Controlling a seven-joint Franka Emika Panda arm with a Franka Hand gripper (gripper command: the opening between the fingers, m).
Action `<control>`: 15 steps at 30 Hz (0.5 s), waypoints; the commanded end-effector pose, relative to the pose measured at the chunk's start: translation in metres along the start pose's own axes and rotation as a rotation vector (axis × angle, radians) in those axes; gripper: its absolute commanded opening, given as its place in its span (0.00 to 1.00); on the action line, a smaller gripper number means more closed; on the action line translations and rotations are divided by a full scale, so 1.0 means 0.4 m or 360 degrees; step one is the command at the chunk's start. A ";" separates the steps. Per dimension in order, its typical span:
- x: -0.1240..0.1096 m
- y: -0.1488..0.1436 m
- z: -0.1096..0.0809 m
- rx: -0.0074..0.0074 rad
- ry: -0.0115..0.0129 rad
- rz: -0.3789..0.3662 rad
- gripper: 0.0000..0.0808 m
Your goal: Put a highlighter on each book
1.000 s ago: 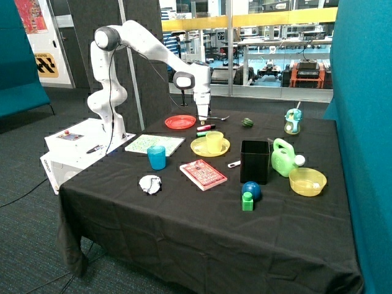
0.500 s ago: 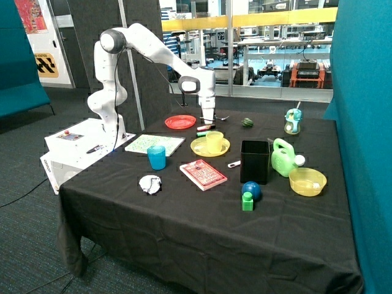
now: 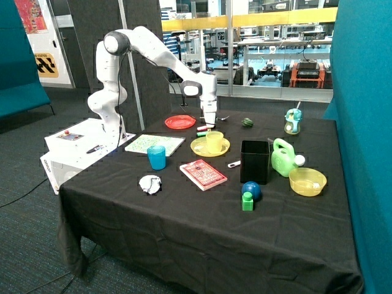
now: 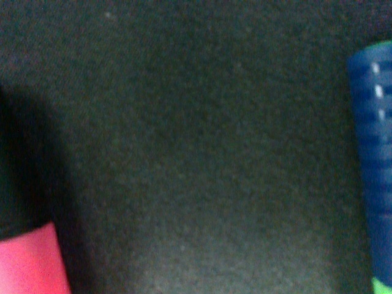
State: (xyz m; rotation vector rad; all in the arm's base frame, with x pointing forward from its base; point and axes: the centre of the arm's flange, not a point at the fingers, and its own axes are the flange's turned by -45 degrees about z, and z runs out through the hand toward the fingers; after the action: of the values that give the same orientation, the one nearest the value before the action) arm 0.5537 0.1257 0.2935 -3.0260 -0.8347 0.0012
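Highlighters (image 3: 206,128) lie at the table's far side, between the red plate (image 3: 180,121) and yellow plate (image 3: 199,147), under the lowered gripper (image 3: 209,124); its finger state cannot be told. Both highlighters (image 3: 203,174) sit bare; an off-centre grab could roll one away.

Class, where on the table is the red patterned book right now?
In the outside view, the red book lies flat near the table's middle, between the blue cup and the black box, in front of the yellow plate.

Two books (image 3: 154,144), two highlighters (image 3: 206,127), two cups (image 3: 157,157).
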 end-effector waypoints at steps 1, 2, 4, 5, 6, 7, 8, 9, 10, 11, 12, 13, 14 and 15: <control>0.003 -0.002 0.021 -0.00043 0.00001 -0.0012 0.31; 0.001 -0.001 0.022 -0.00043 0.00001 -0.0013 0.31; -0.001 0.002 0.025 -0.00043 0.00001 -0.0015 0.30; -0.003 0.003 0.026 -0.00043 0.00001 -0.0015 0.30; -0.004 0.005 0.028 -0.00043 0.00001 -0.0015 0.30; -0.007 0.008 0.030 -0.00043 0.00001 -0.0013 0.30; -0.008 0.011 0.031 -0.00043 0.00001 -0.0013 0.30; -0.009 0.012 0.033 -0.00043 0.00001 -0.0013 0.30; -0.010 0.015 0.034 -0.00043 0.00001 -0.0012 0.30; -0.011 0.017 0.035 -0.00043 0.00001 -0.0013 0.29; -0.012 0.019 0.036 -0.00043 0.00001 -0.0013 0.30; -0.014 0.021 0.037 -0.00043 0.00001 -0.0014 0.30; -0.015 0.023 0.038 -0.00043 0.00001 -0.0015 0.31; -0.016 0.024 0.039 -0.00043 0.00001 -0.0015 0.32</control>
State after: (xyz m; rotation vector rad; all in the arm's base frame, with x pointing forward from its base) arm 0.5546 0.1221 0.2833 -3.0300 -0.8426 0.0064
